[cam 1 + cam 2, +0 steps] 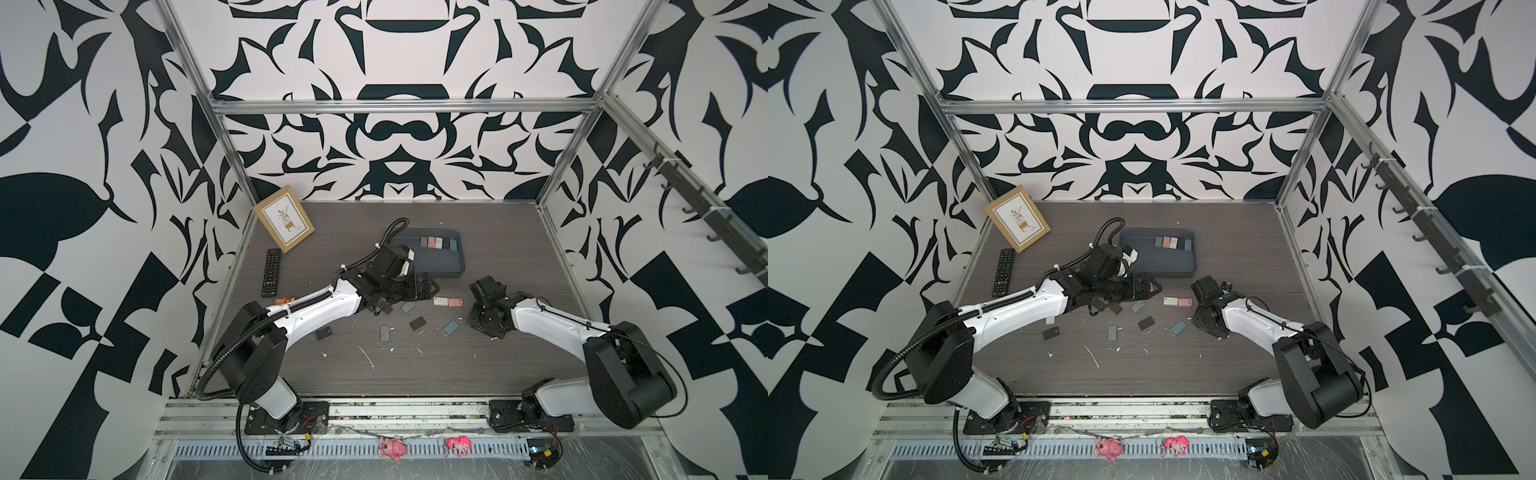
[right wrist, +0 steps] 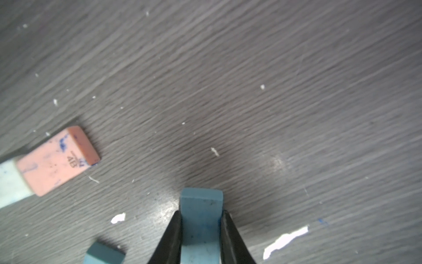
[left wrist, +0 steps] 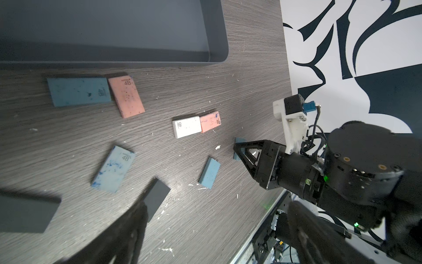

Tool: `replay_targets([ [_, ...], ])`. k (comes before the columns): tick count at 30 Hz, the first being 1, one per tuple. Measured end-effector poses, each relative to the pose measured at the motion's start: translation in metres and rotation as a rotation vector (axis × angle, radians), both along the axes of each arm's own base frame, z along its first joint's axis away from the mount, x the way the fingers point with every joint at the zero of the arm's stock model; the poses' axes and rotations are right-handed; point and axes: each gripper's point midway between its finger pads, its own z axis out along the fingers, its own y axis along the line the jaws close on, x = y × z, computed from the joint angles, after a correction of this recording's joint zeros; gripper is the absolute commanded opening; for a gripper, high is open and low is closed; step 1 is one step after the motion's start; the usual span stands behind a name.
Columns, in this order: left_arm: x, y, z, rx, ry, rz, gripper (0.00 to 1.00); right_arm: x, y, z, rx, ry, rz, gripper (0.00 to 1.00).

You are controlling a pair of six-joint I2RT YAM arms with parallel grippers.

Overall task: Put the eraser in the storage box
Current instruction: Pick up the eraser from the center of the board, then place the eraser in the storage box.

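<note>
Near edge first: a pink pig toy and a bright pink toy hang off the rail between the two arm bases. Onto the table now, with white crumbs scattered across its near part.

Next out is a loose line of erasers lying flat: a dark eraser on the left, a grey-blue eraser, a second dark eraser, and a light blue eraser on the right.

Just right of that, the right gripper is down low. The wrist view shows both fingers closing on a blue eraser, which stands on edge between them. Whether it touches the table, I cannot tell. That eraser sits right of centre, nearer than the storage box and apart from it.

Just beyond, a white eraser and a pink eraser lie end to end, touching. At centre table, the left gripper reaches in from the left, fingers spread wide with nothing between them.

Farther back is the storage box, with a row of five erasers along its far side. Over on the left lies a remote, and a tan picture frame stands in the far left corner.
</note>
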Motion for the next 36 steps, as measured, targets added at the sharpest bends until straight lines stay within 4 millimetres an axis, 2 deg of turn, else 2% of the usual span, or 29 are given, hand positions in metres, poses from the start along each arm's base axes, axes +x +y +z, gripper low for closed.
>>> replay_targets([
  [10, 0.001, 0.003, -0.003, 0.017, -0.003, 0.008, 0.99, 0.002, 0.001, 0.002, -0.052, 0.057, 0.108, 0.24],
  [14, 0.002, 0.008, -0.005, 0.058, -0.008, 0.015, 0.99, 0.011, 0.005, 0.012, -0.075, 0.074, 0.169, 0.24],
  [19, 0.012, 0.015, 0.003, 0.097, -0.043, 0.033, 0.99, 0.043, 0.018, 0.053, -0.08, -0.006, 0.236, 0.24],
  [23, 0.027, 0.025, 0.016, 0.146, -0.1, 0.063, 0.99, 0.076, 0.032, 0.09, -0.077, -0.091, 0.277, 0.24],
  [27, 0.045, 0.039, 0.03, 0.193, -0.152, 0.101, 0.99, 0.108, 0.047, 0.114, -0.073, -0.14, 0.307, 0.24],
  [32, 0.072, 0.068, 0.041, 0.227, -0.169, 0.179, 0.99, 0.15, 0.071, 0.128, -0.055, -0.177, 0.343, 0.24],
  [36, 0.092, 0.097, 0.041, 0.244, -0.147, 0.248, 0.99, 0.18, 0.092, 0.126, -0.038, -0.184, 0.37, 0.24],
])
